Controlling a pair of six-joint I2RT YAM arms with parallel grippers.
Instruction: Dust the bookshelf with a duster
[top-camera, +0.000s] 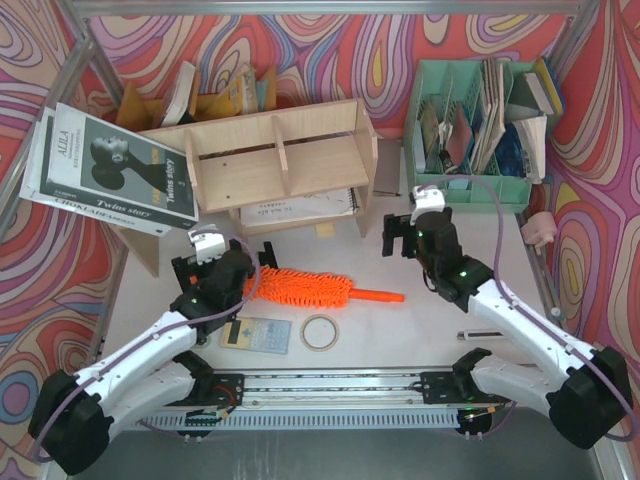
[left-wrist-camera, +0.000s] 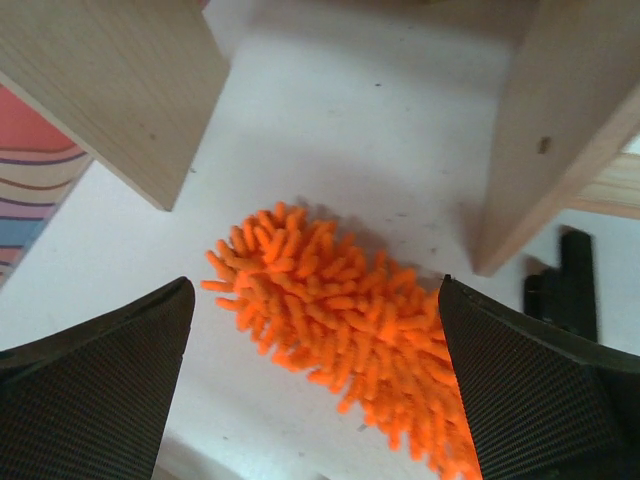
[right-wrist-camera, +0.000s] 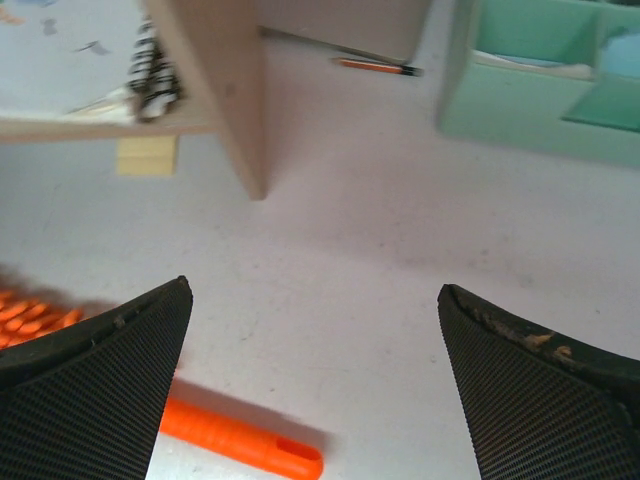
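The orange duster (top-camera: 300, 288) lies flat on the white table in front of the pale-wood bookshelf (top-camera: 280, 155), with its slim handle (top-camera: 378, 294) pointing right. My left gripper (top-camera: 258, 272) hovers open over the left end of the fluffy head (left-wrist-camera: 340, 320), which shows between the pads and nearer the right one; nothing is gripped. Shelf panels (left-wrist-camera: 130, 90) stand just beyond. My right gripper (top-camera: 398, 235) is open above bare table near the shelf's right side panel (right-wrist-camera: 225, 90). The handle's end (right-wrist-camera: 240, 445) lies below its left finger.
A calculator (top-camera: 255, 333) and a tape ring (top-camera: 320, 332) lie near the front. Two large books lie stacked on the shelf at the left. The mint-green organiser (top-camera: 475, 130) stands back right. A notebook (top-camera: 295, 208) lies under the shelf. Cardboard book holders (top-camera: 210, 95) stand behind it.
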